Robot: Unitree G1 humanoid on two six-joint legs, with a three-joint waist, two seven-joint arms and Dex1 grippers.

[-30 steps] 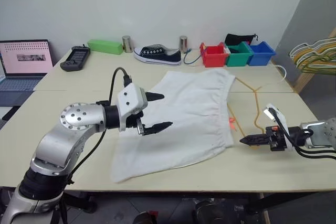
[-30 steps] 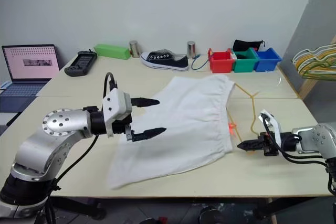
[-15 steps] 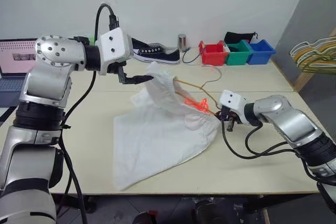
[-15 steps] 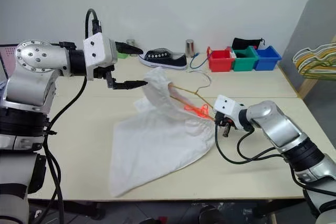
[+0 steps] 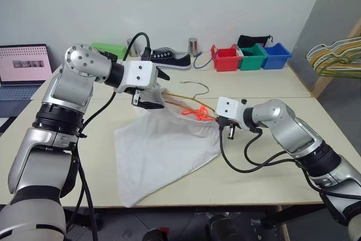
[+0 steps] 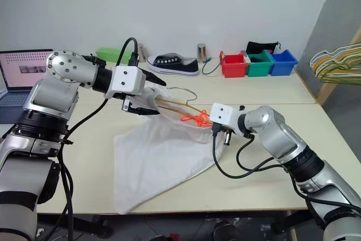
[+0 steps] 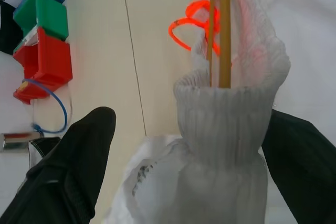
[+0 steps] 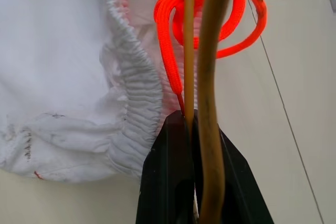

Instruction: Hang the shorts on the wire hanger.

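Partway: threading the wire hanger (image 6: 179, 103) into the shorts (image 6: 163, 150) waistband. Right gripper (image 8: 195, 129) clenching the wire; left gripper (image 7: 181, 156) spread wide around the bunched waistband. Leaving most fabric on the table (image 6: 271, 184).

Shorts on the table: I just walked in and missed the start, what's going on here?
The robot is threading the wire hanger into the white shorts. Its right end effector is shut on the hanger's wire, beside the orange drawstring. The open left end effector straddles the bunched waistband. Most of the fabric lies on the table.

Left hand (image 7: 184, 156) spread wide, right hand (image 8: 197, 145) clamped, both raised.
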